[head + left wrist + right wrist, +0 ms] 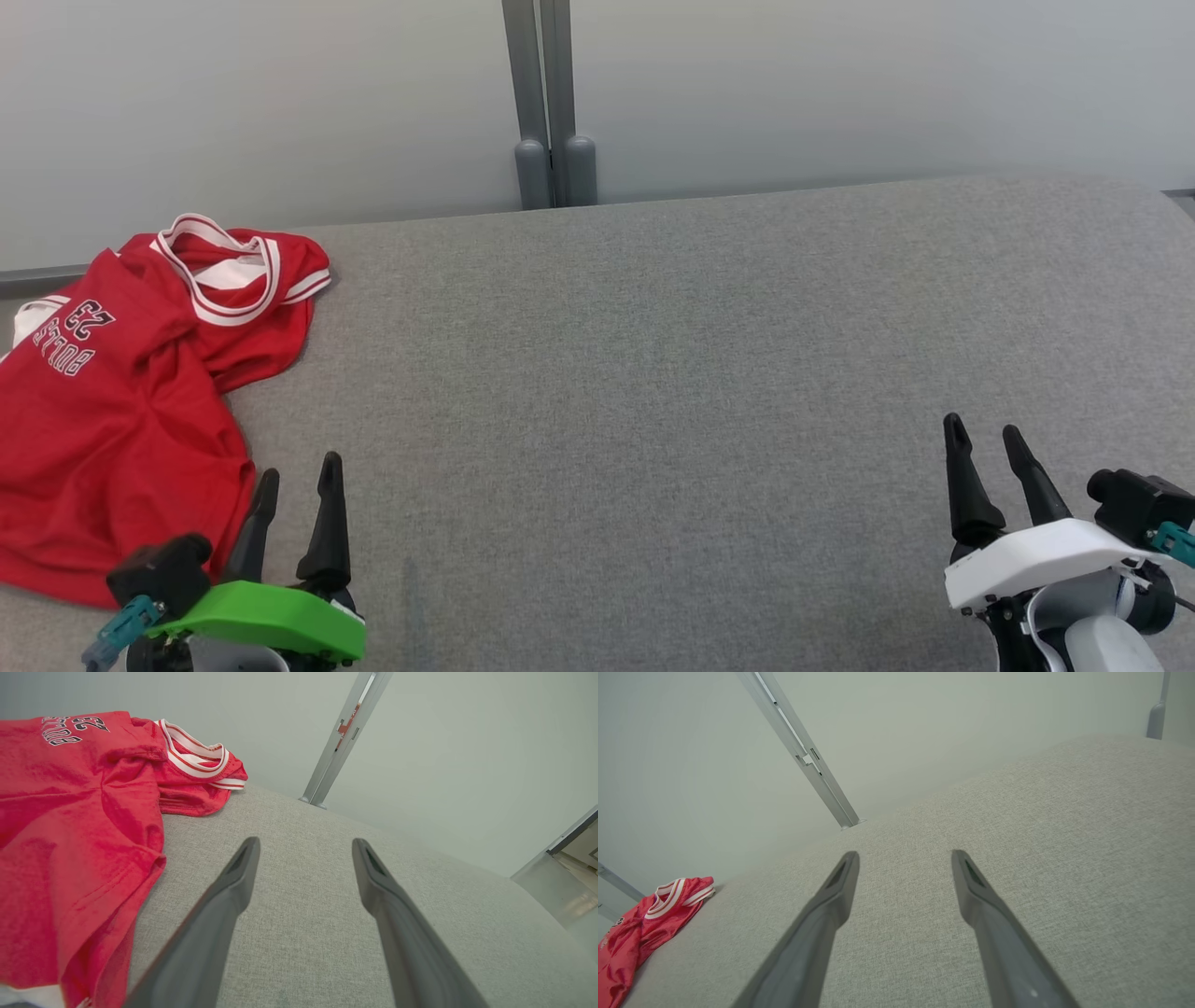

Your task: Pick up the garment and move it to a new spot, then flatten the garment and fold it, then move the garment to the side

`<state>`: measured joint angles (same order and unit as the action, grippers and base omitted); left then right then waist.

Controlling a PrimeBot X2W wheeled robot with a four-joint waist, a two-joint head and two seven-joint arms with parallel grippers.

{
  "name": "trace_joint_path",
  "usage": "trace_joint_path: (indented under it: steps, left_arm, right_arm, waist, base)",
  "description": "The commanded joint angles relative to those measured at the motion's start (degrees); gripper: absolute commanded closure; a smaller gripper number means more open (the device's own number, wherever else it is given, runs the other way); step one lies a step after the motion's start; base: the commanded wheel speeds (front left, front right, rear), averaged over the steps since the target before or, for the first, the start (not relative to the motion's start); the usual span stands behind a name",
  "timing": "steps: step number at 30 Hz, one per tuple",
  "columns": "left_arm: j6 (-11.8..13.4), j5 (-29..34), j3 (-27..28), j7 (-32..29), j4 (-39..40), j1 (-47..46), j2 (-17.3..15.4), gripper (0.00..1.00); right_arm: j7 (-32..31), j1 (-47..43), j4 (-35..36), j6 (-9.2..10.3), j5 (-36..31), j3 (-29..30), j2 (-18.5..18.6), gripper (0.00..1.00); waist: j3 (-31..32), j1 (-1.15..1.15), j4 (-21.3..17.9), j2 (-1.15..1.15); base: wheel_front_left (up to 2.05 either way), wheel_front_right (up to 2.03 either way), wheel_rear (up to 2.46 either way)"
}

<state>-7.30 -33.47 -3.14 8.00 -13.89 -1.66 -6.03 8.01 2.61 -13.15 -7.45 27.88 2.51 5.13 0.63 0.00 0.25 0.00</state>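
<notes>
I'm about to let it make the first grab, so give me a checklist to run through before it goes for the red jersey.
1. Left end effector open and empty: ok.
2. Right end effector open and empty: ok.
3. Red jersey in sight, beside the left end effector: ok.
4. Jersey lying flat: not ok, it is bunched, with the collar folded over.
5. Bare grey fabric surface mid-view for a new spot: ok.
6. Whole jersey on the surface: cannot tell, it runs past the head view's left edge.
</notes>
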Motion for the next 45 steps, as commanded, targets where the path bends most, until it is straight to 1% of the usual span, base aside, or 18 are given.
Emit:
trace_joint_path:
  steps: [1,16,27,35,40,45]
  left_arm:
    - [-0.2,1.9,-0.1,0.5,0.6,0.2,-0.7,0.0]
    - [-0.2,10.3,-0.2,2.7,-0.8,1.1,-1.4,0.0]
    - [-0.2,15.5,-0.6,4.1,-1.5,1.8,-1.6,0.0]
    - [-0.2,17.7,0.1,5.0,-2.4,1.9,-1.0,0.0]
    - [-0.2,17.4,-0.3,5.5,-3.1,2.1,-0.7,0.0]
    - [-0.2,18.0,-1.0,6.1,-3.7,1.9,-1.2,0.0]
  right_arm:
    - [0.6,0.1,0.3,-0.03,-1.7,0.0,0.5,0.0]
    - [2.7,-0.6,1.0,-0.04,-9.5,-0.3,1.0,0.0]
    - [4.1,-0.9,0.9,-0.04,-13.6,0.6,1.0,0.0]
    - [5.0,-1.2,0.7,-0.04,-16.5,1.4,0.5,0.0]
    - [5.5,-1.3,0.6,-0.05,-17.9,1.7,0.3,0.0]
    - [6.1,-1.6,0.4,-0.05,-19.5,1.9,0.1,0.0]
  waist:
    - [0.0,0.0,-0.1,0.0]
    - [0.5,0.0,-0.5,0.0]
    - [0.7,0.0,0.3,0.0]
    - [0.9,0.0,0.8,0.0]
    - [1.0,0.0,0.9,0.0]
    - [1.0,0.0,0.9,0.0]
  base:
    - [0.0,0.0,0.0]
    - [0.0,0.0,0.0]
    - [0.0,0.0,0.0]
    - [0.0,0.0,0.0]
    - [0.0,0.0,0.0]
    - [0.0,0.0,0.0]
